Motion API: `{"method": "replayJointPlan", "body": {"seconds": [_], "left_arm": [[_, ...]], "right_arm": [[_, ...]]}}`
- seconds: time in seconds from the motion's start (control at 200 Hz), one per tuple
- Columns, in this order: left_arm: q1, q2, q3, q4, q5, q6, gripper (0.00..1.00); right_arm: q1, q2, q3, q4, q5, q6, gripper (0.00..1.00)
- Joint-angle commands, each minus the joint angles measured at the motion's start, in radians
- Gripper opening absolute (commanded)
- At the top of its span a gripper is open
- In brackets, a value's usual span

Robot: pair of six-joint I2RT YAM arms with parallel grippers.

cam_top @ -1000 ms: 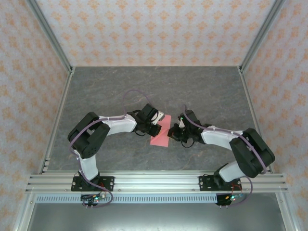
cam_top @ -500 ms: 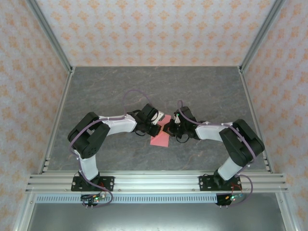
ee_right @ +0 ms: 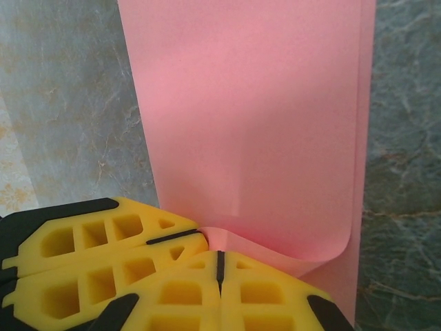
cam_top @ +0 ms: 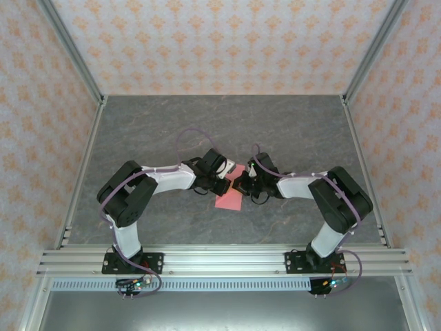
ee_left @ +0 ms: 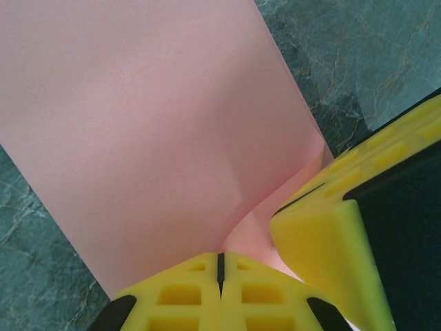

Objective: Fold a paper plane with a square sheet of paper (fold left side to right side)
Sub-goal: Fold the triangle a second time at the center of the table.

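The square sheet of paper (cam_top: pixel 229 200) is pink and lies on the grey table between the two arms, with one layer folded over another. In the left wrist view the paper (ee_left: pixel 158 124) runs into the slit of my left gripper (ee_left: pixel 220 265), which is shut on a raised corner of it. My right gripper (ee_right: pixel 220 265) is shut, its tips against the curled fold of the paper (ee_right: pixel 255 117). The left gripper's yellow fingers (ee_right: pixel 103 241) sit close beside it. From above, the left gripper (cam_top: pixel 232 181) and right gripper (cam_top: pixel 243 184) meet at the sheet's middle.
The grey marbled table (cam_top: pixel 207 131) stretches behind the paper. Metal frame posts and patterned walls enclose it on three sides. An aluminium rail (cam_top: pixel 220 261) carrying both arm bases runs along the near edge.
The right arm has swung left, bringing its shut gripper up against the left gripper at the paper's middle. The left arm and the sheet have stayed put.
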Motion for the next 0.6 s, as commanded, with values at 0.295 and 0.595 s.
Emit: {"method": "replayJointPlan", "body": {"seconds": [0.295,0.595], "left_arm": [[-0.001,0.022,0.001,-0.030,-0.008,0.014,0.04],[-0.001,-0.016,-0.001,-0.027,-0.008,0.003,0.08]], "right_arm": [[0.006,0.023,0.023,-0.116,0.065,-0.081,0.05],[0.008,0.064,0.029,-0.188,0.105,-0.103,0.05]]}}
